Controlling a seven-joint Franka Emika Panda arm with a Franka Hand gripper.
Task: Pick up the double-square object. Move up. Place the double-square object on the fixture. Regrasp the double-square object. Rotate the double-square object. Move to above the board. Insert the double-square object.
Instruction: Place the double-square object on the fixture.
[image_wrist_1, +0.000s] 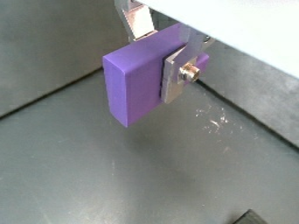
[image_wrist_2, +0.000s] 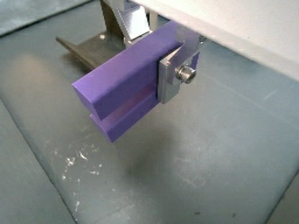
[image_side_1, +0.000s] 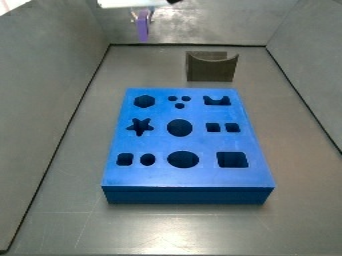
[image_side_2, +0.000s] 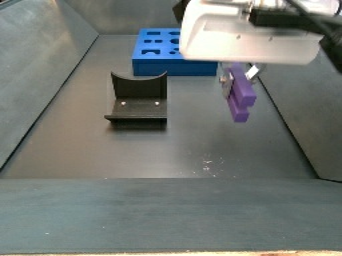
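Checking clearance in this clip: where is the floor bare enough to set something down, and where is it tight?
The gripper, raised off the floor beside the fixture, is shut on the double-square object. Bare floor lies under it, between the fixture and the side wall, and in a wide strip from the fixture toward the camera. It is tighter between the fixture and the board, and along the board's sides.
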